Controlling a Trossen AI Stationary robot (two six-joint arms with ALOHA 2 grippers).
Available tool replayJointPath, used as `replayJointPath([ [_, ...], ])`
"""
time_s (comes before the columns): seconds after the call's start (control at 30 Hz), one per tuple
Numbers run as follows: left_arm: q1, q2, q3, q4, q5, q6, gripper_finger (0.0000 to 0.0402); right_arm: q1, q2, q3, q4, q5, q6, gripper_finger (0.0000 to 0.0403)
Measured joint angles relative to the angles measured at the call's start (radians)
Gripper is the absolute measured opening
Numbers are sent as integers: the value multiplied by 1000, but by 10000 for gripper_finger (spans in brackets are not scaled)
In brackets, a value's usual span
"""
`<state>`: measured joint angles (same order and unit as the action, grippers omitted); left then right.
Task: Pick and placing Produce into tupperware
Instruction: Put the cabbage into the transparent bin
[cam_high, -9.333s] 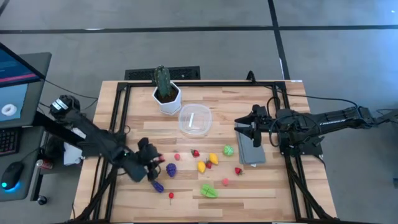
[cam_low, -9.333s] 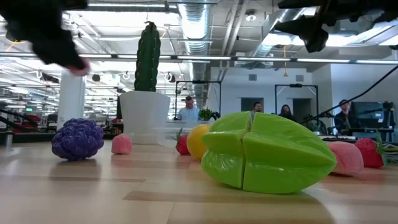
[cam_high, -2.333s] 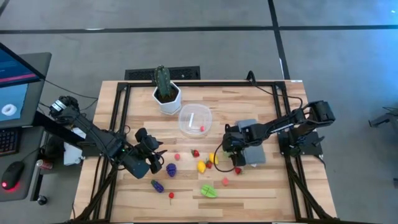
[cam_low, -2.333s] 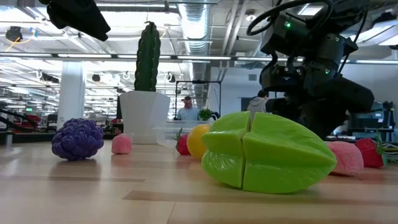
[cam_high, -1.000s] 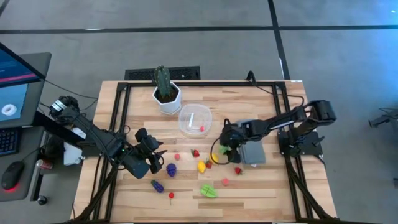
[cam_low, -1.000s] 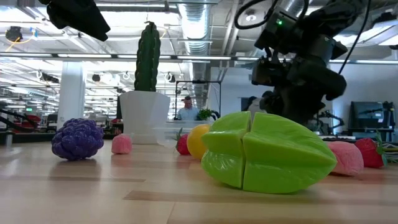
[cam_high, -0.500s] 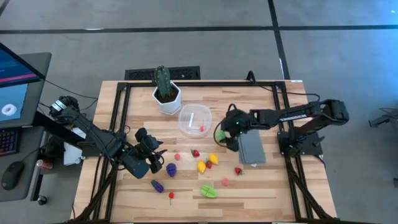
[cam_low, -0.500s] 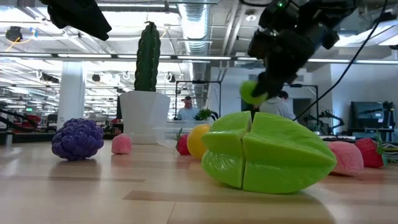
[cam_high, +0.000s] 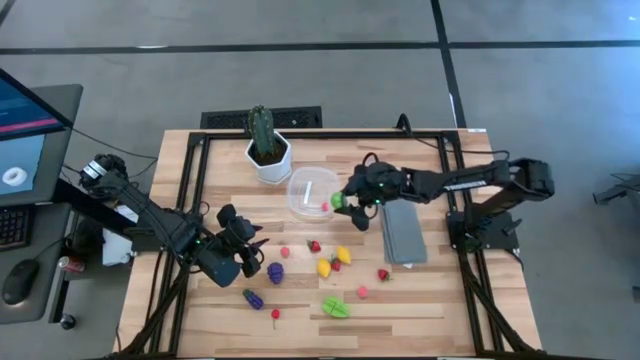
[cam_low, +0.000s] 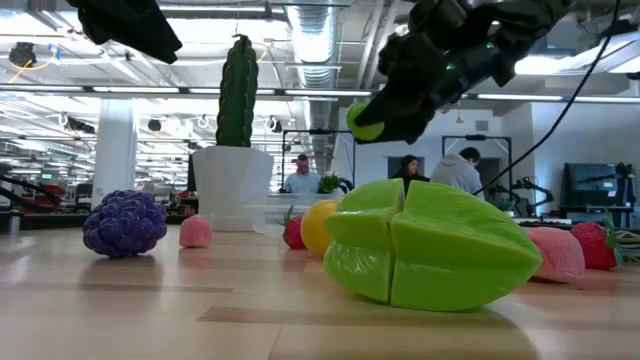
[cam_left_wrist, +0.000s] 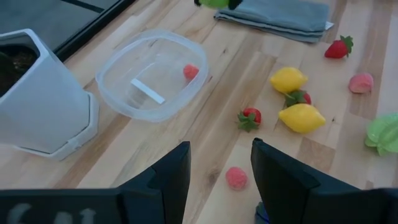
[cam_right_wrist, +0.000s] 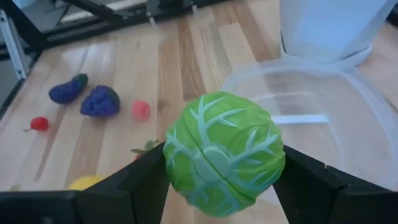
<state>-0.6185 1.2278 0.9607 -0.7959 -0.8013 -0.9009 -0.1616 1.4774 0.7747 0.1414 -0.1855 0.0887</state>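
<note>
**Clerk:** Item one, the tupperware (cam_high: 314, 193)?

**Keeper:** Round, clear, standing on the wooden table (cam_high: 430, 300) just beside the white hexagonal pot (cam_high: 268, 160) that holds the cactus (cam_high: 261, 128). One small red piece (cam_high: 325, 207) lies inside it, near the wall on the right arm's side.

**Clerk:** Item two, produce in transit?

**Keeper:** One green cabbage-like ball with pale veins (cam_right_wrist: 222, 152), clamped between the fingers of the right gripper (cam_high: 343, 203). It is held in the air at the container's rim, on the side toward the folded grey cloth (cam_high: 403, 234).

**Clerk:** Loose produce on the table?

**Keeper:** A strawberry (cam_high: 314, 245) and a pink piece (cam_high: 285, 253) nearest the container. Two yellow pieces (cam_high: 343, 255) and (cam_high: 324, 267) close together, with a small red piece (cam_high: 336, 265) between them. A second strawberry (cam_high: 382, 274) by the cloth's near corner. A pink piece (cam_high: 362, 292), a green star-shaped fruit (cam_high: 336, 307), a purple grape cluster (cam_high: 275, 272), a purple eggplant (cam_high: 254, 298) and a cherry (cam_high: 275, 314).

**Clerk:** Left arm?

**Keeper:** Left gripper (cam_high: 250, 255) hangs above the table near the grape cluster, well apart from the container. Its jaws stand apart with nothing between them.
</note>
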Motion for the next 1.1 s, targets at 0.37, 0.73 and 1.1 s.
replayJointPath([
  [0.37, 0, 0, 0, 0, -26, 0, 160, -55, 191, 188, -22, 6, -17, 275],
  [0.73, 0, 0, 0, 0, -26, 0, 160, -140, 355, 360, -186, 6, -2, 275],
  [1.1, 0, 0, 0, 0, -38, 0, 160, -148, 414, 416, -293, 39, -2, 275],
])
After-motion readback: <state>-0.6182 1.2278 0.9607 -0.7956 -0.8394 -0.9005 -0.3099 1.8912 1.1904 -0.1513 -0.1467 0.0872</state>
